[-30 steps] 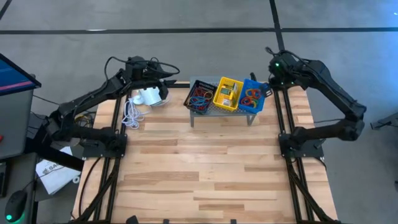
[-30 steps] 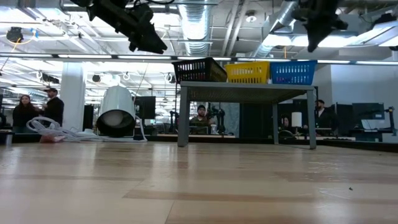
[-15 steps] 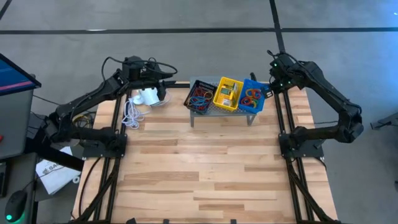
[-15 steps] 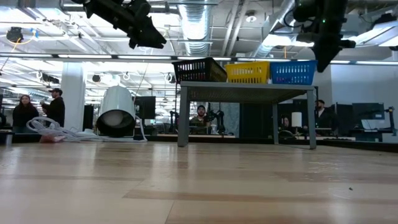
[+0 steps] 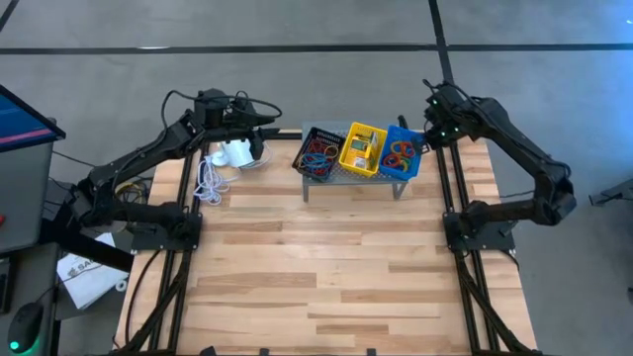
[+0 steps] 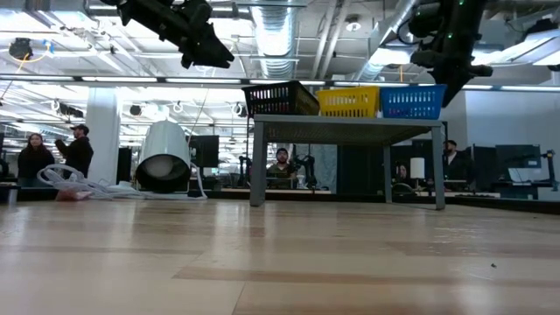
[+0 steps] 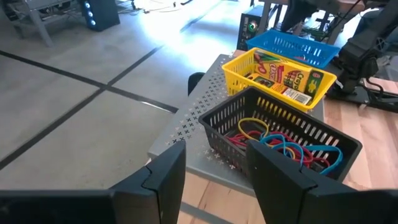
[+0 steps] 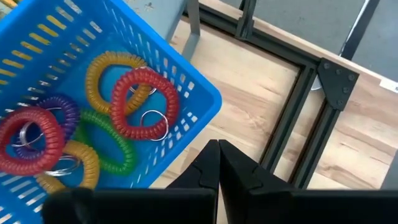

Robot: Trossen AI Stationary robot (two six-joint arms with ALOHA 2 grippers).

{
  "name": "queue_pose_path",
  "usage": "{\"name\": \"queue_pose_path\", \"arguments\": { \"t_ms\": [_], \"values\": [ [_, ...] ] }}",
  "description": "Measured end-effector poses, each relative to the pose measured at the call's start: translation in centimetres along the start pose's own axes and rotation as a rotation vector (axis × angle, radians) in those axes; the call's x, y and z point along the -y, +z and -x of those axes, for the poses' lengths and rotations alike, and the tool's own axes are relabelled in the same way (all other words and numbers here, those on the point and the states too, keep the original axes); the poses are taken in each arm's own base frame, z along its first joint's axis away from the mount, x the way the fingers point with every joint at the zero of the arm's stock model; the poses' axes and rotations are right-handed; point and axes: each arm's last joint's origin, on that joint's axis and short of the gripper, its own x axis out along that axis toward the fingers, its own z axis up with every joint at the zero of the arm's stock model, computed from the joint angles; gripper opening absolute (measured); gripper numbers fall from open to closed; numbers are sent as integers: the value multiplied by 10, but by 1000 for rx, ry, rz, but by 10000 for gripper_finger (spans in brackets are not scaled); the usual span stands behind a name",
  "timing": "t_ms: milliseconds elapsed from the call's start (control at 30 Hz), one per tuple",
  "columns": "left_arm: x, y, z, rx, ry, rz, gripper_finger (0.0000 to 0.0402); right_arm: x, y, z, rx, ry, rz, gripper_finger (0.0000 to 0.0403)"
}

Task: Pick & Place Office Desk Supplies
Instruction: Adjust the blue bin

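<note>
While both grippers hung empty:
Left gripper (image 7: 214, 171): parted, nothing held, black basket (image 7: 280, 140) of rubber bands (image 7: 283, 146) just ahead.
Right gripper (image 8: 217, 165): pinched shut, empty, beside blue basket (image 8: 186, 93).
Risk: fingers could have snagged several tangled bands.

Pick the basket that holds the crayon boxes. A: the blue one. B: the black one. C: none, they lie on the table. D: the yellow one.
D: the crayon boxes lie inside the yellow basket, the middle one of the three on the grey shelf; the black basket holds thin rubber bands and the blue basket holds coiled loops.
</note>
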Motion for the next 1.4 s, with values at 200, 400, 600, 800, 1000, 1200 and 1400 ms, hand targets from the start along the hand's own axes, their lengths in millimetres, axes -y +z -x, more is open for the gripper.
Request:
{"name": "queue_pose_path", "arguments": {
  "t_ms": [200,400,600,800,1000,1200,1400],
  "values": [
    [0,0,0,0,1,-3,163,-3,7,-10,-25,-5,3,0],
    [0,0,0,-2,1,-3,163,-6,14,-23,-60,-12,23,0],
    [0,-3,0,-31,-2,-8,163,-7,18,-25,-28,-5,31,0],
    [0,-3,0,-31,-2,-10,163,-6,15,-18,-4,3,28,0],
    [0,-3,0,-31,-2,-11,163,-7,18,-19,22,31,26,0],
    [0,-3,0,-31,-2,-10,163,-9,21,-19,42,64,31,0],
    [0,-4,0,-37,-3,-6,163,-9,22,-19,54,72,34,0]
  ]
}}
